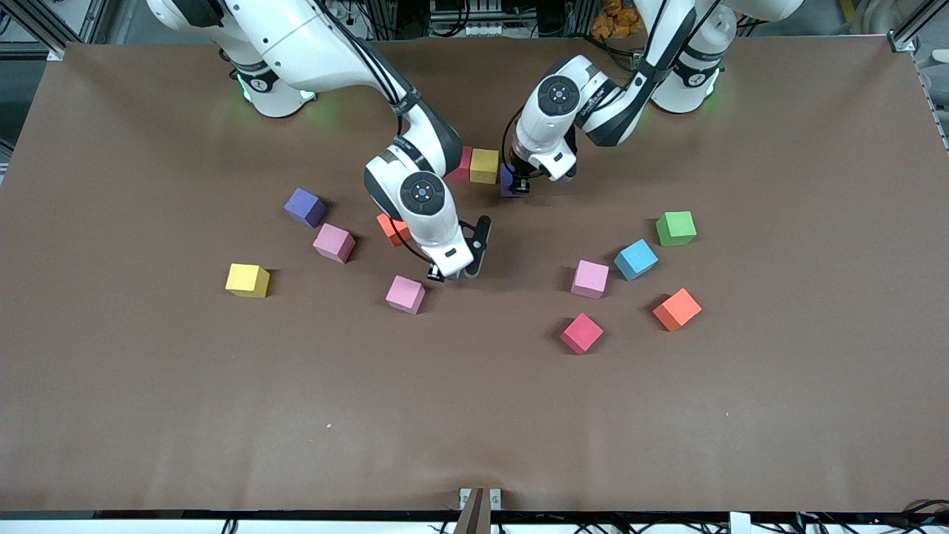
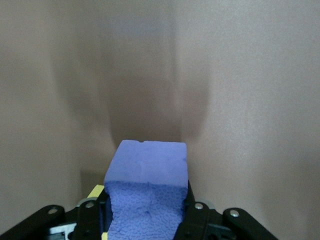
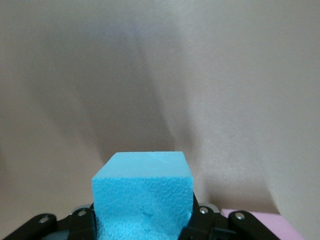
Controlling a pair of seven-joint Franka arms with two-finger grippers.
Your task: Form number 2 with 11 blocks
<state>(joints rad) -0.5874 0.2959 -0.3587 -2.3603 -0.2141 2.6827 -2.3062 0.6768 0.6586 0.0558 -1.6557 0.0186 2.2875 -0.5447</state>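
Observation:
My left gripper is shut on a purple block, low beside a yellow block that touches a red block; these form a short row near the bases. My right gripper is shut on a light blue block, which the hand hides in the front view. It is beside a pink block. An orange block shows partly under the right arm. No finished number 2 shows.
Toward the right arm's end lie a purple block, a pink block and a yellow block. Toward the left arm's end lie pink, light blue, green, orange and red blocks.

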